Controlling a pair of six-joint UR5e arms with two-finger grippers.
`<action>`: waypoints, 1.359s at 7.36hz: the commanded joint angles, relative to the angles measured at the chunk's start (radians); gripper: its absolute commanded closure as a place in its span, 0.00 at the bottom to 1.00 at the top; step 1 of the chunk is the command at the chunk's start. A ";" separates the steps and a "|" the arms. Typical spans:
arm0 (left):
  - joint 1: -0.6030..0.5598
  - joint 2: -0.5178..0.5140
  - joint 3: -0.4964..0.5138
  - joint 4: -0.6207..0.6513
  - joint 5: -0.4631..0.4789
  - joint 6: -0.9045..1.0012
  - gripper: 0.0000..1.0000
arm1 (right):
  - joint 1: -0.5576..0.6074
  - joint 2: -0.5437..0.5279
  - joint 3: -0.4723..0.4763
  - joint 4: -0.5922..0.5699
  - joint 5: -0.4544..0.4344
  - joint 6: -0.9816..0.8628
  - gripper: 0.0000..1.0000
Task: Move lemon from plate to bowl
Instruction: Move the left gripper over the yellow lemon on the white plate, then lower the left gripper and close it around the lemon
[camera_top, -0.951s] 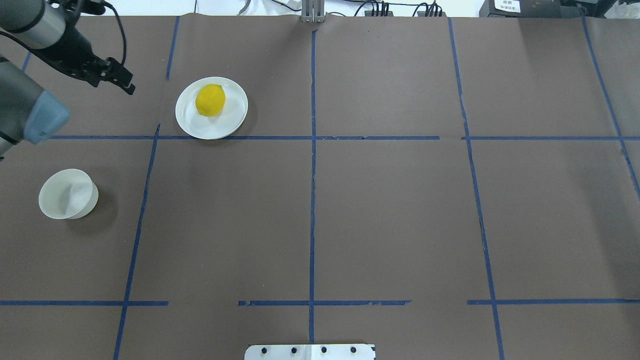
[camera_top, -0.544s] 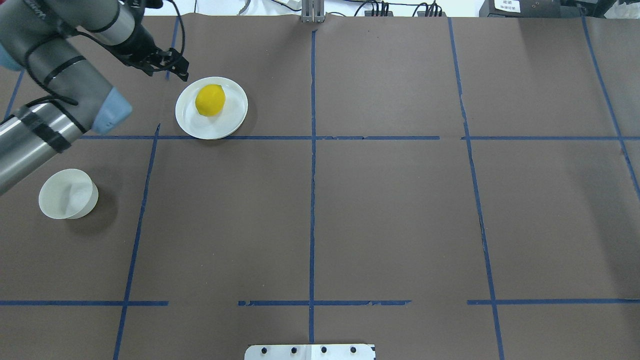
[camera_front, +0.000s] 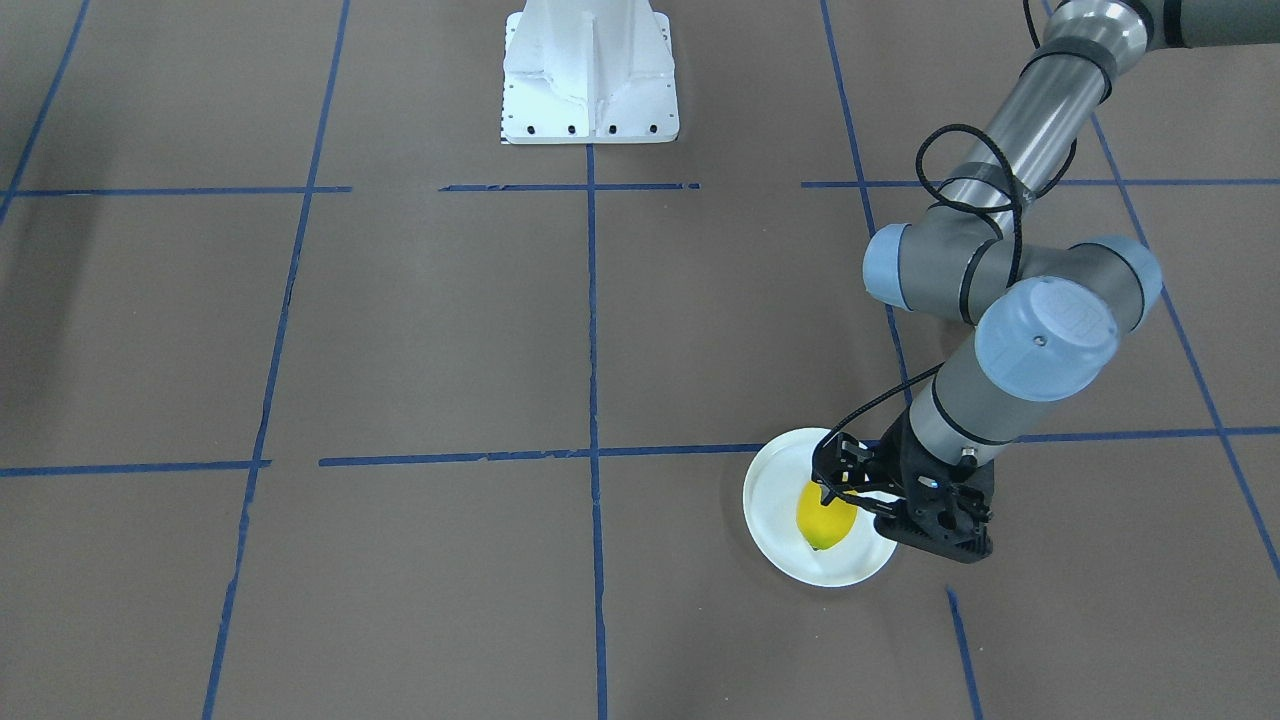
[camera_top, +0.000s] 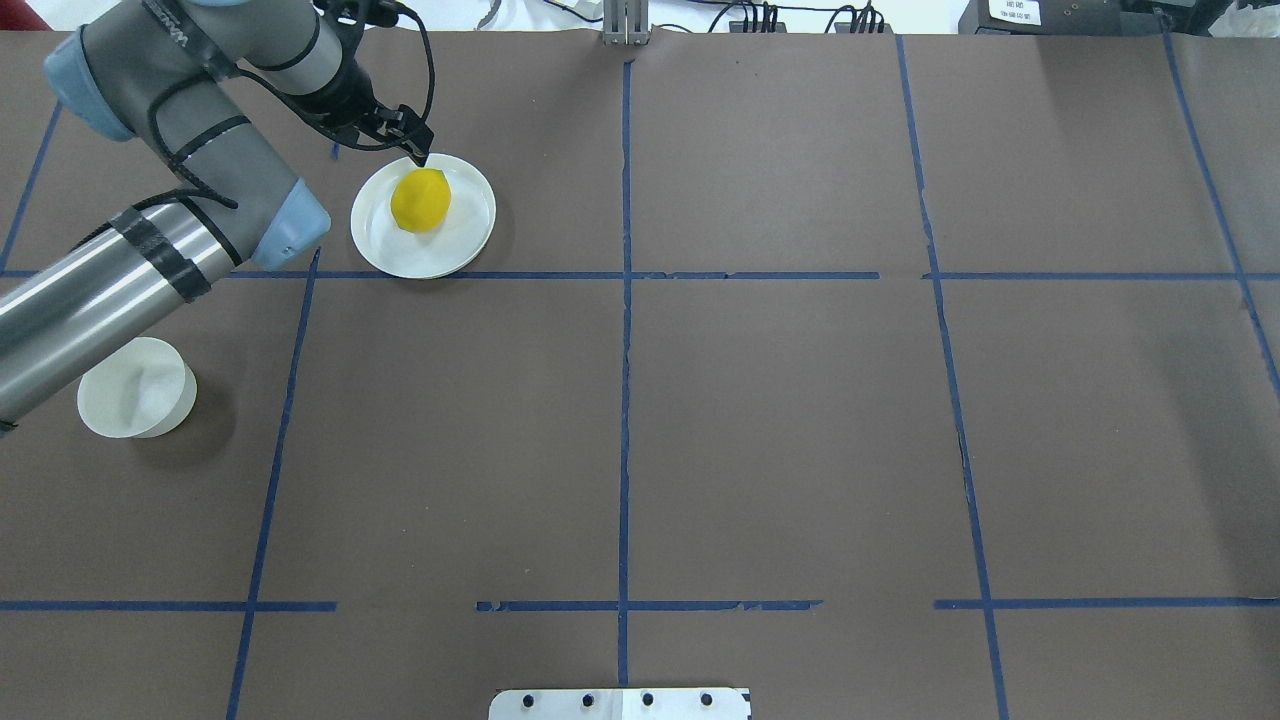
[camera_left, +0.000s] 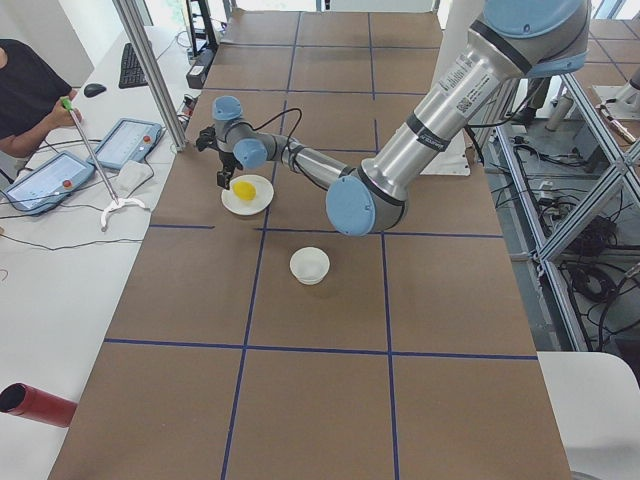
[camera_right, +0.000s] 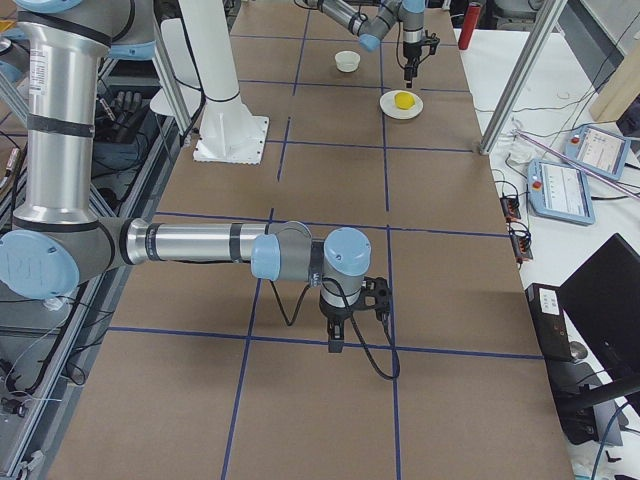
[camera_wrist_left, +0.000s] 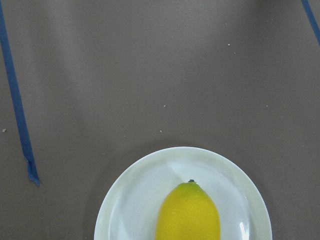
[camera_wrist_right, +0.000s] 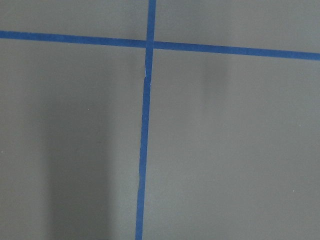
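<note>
The yellow lemon (camera_top: 420, 200) lies on the flat white plate (camera_top: 400, 252) at the table's far left. In the left wrist view the lemon (camera_wrist_left: 188, 216) fills the bottom centre, on the plate (camera_wrist_left: 127, 202). My left gripper (camera_top: 418, 155) hangs over the plate's far rim, just beyond the lemon and apart from it; its fingers are open and empty. In the front-facing view it (camera_front: 823, 490) stands beside the lemon (camera_front: 826, 522). The small deep white bowl (camera_top: 135, 388) stands nearer, at the left edge. My right gripper (camera_right: 335, 345) shows only in the right side view; it is empty, but I cannot tell whether it is open or closed.
The left arm's forearm (camera_top: 110, 290) passes over the table just above the bowl. The white robot base (camera_front: 590, 70) stands at the near middle edge. Blue tape lines cross the brown table cover. An operator's desk with tablets (camera_left: 45, 180) lies beyond the far edge.
My left arm has swung right from the table's far left corner to the plate's far rim. The lemon, plate and bowl have not moved.
</note>
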 joint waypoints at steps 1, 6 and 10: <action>0.045 -0.005 0.048 -0.037 0.033 0.008 0.01 | 0.000 0.000 0.000 0.000 0.000 0.000 0.00; 0.060 -0.018 0.145 -0.176 0.036 -0.038 0.02 | 0.000 0.000 0.000 0.000 0.000 0.000 0.00; 0.085 -0.022 0.150 -0.177 0.038 -0.048 0.18 | 0.000 0.000 0.000 0.000 0.000 0.000 0.00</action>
